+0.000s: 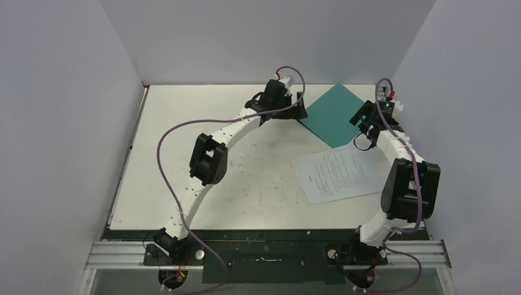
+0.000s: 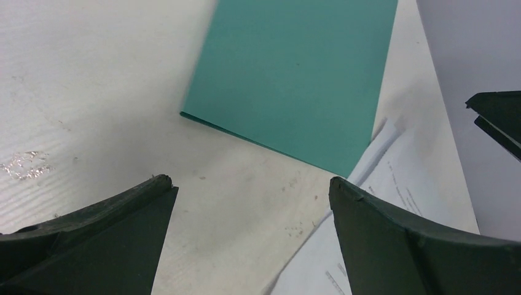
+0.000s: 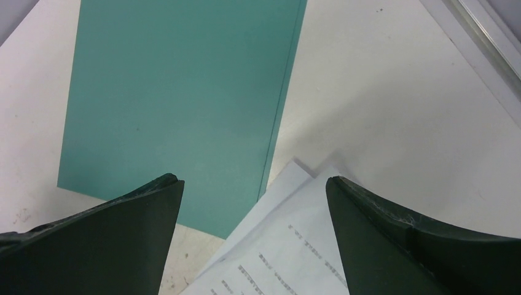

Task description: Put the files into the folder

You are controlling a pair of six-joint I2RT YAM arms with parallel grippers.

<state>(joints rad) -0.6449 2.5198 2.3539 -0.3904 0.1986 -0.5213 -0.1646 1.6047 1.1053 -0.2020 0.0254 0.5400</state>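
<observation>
Left gripper (image 1: 299, 108), jaws released and empty, hovers by the left corner of the closed folder (image 1: 333, 115) on the white surface (image 1: 184, 123). The files (image 1: 339, 174) lie nearer the arms, meeting the folder's near corner. Right gripper (image 1: 364, 128), jaws likewise spread, hangs above the folder's right edge.

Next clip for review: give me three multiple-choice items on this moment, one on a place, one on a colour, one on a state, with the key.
1. Where do the files lie relative to the folder?
A. Inside it.
B. On the table, at its near side.
C. Far from it, at the far left corner.

2. What colour is the folder?
A. Red.
B. Yellow.
C. Teal-green.

3. How are the grippers?
A. Left gripper and right gripper both open, holding nothing.
B. Left shut on the files.
C. Right shut on the folder.

Key:
1 B, the printed sheets lie bare on the table by the folder's near corner.
2 C, every view shows teal-green.
3 A, both wrist views show spread fingers with nothing between.
</observation>
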